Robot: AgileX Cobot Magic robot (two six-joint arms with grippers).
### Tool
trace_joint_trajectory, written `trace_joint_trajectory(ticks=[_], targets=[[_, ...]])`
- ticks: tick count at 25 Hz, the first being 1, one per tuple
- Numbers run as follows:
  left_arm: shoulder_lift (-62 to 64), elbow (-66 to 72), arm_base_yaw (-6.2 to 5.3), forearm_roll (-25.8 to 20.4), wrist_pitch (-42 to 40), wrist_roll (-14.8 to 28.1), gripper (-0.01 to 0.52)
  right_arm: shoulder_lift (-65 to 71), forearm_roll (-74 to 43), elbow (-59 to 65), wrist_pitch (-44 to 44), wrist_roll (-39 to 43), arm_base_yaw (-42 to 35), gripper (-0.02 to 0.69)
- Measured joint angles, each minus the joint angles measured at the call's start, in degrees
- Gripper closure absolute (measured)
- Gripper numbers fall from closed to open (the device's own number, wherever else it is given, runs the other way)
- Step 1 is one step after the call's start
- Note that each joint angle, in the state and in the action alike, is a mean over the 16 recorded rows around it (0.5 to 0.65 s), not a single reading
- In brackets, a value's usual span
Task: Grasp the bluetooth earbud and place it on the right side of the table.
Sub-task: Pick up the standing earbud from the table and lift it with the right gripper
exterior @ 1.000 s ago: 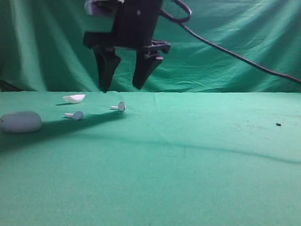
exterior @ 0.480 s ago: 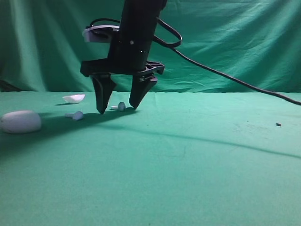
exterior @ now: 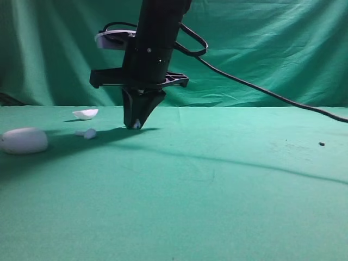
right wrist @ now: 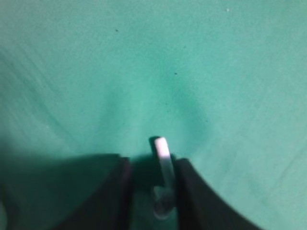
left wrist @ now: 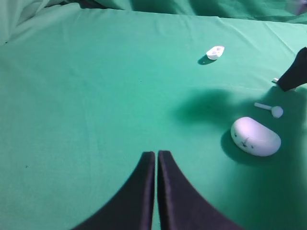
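Observation:
The bluetooth earbud [exterior: 136,124] lies on the green table [exterior: 217,190] left of centre, between the black fingers of my right gripper [exterior: 135,126], whose tips rest on the cloth. In the right wrist view its white stem [right wrist: 162,153] pokes forward between the fingers of the right gripper [right wrist: 151,163], against the right one, with a shadowed gap on the left side. A second, alike earbud [exterior: 87,132] lies free further left. My left gripper [left wrist: 156,153] hangs shut and empty above bare cloth.
A white oval case [exterior: 23,140] sits at the far left and a white shallow shell [exterior: 86,113] lies behind the free earbud. A black cable [exterior: 261,89] trails from the right arm to the right. A dark speck [exterior: 322,144] marks the cloth at right.
My right gripper came down from above the table onto the earbud with its fingers wide apart, then drew them together around it. The other objects stayed put.

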Motion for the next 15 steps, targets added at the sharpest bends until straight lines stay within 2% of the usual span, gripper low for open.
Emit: trace_joint_trajectory(ticks=[3,6,15], targets=[[0.00,0.00,0.00,0.00,0.00,0.00,0.514,0.11,-0.19,-0.92,1.36,0.28,0.00,0.538],[0.00,0.00,0.00,0.00,0.00,0.00,0.514,-0.12,-0.41,-2.11,3.06,0.67,0.00,0.579],[0.00,0.00,0.00,0.00,0.00,0.00,0.514,-6.46,-1.00,-4.82,10.86,2.94,-1.14,0.584]])
